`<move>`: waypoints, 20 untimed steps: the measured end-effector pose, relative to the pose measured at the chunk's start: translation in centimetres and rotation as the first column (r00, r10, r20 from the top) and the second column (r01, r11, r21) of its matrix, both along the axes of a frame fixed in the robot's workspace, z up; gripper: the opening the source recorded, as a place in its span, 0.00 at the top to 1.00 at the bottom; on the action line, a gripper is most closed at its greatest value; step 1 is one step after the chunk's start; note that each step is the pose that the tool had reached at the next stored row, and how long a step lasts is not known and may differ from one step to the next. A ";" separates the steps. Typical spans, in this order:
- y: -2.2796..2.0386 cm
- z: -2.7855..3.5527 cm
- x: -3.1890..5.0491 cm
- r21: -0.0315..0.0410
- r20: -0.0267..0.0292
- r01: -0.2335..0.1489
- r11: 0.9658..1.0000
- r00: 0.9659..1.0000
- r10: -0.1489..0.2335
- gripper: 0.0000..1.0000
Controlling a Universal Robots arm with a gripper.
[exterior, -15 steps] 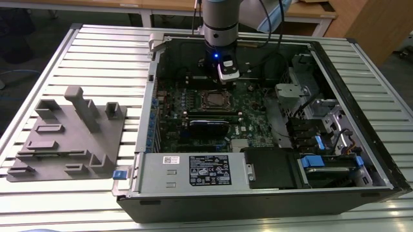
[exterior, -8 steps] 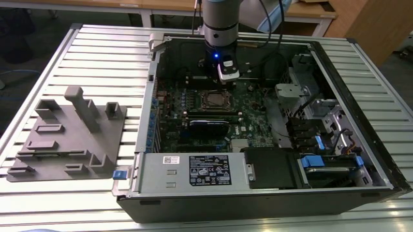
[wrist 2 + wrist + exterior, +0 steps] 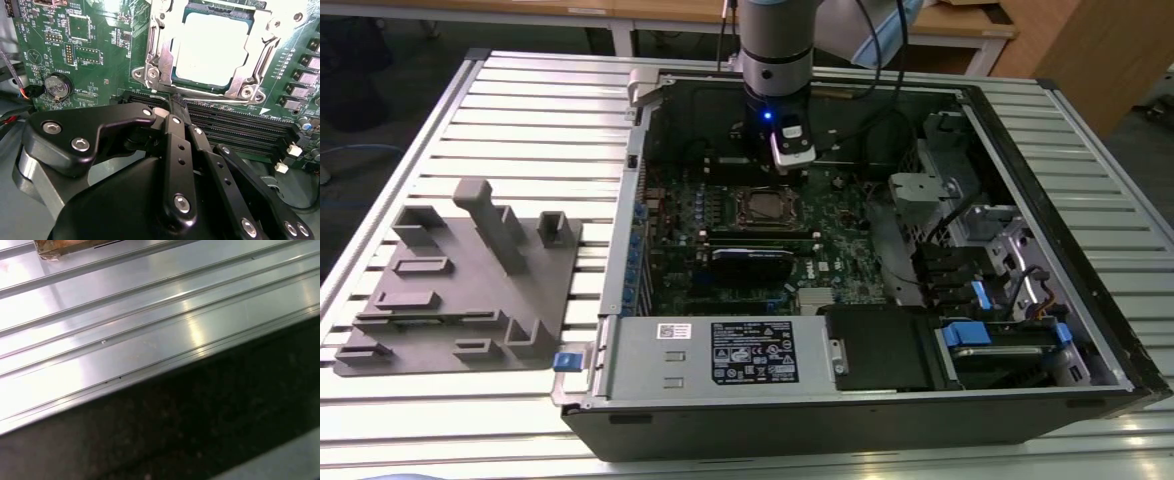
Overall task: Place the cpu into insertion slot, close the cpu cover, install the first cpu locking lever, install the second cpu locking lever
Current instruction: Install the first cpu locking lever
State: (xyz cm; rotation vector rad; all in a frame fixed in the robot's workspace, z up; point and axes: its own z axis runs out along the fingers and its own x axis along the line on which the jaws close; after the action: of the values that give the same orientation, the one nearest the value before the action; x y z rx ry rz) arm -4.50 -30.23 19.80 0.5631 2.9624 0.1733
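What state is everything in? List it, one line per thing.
cpu: seated in the insertion slot, metal top up.
cpu cover: lowered flat around the cpu.
gripper: shut, holding nothing, over the memory slots beside the socket.
computer case: side open, lying on the table.

in the second wrist view the black gripper [image 3: 176, 102] reaches over the green motherboard [image 3: 100, 55], its fingers pressed together with nothing between them, tips just beside the long black card slots [image 3: 235, 127]. beyond them the cpu [image 3: 212, 47], silvery on top, sits in the insertion slot, framed by the cpu cover [image 3: 252, 62], which lies closed around it. a round coin battery [image 3: 56, 86] sits well apart on the board.
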 end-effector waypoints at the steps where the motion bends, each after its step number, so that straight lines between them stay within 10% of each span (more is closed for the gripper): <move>1: 0.00 0.00 0.00 0.000 0.000 0.000 1.000 1.000 0.000 0.89; 20: -0.50 -0.05 -0.01 -0.005 0.006 -0.001 1.000 1.000 0.001 0.89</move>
State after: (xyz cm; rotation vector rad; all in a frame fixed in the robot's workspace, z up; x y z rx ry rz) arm -4.51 -30.72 19.75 0.5597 2.9564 0.1673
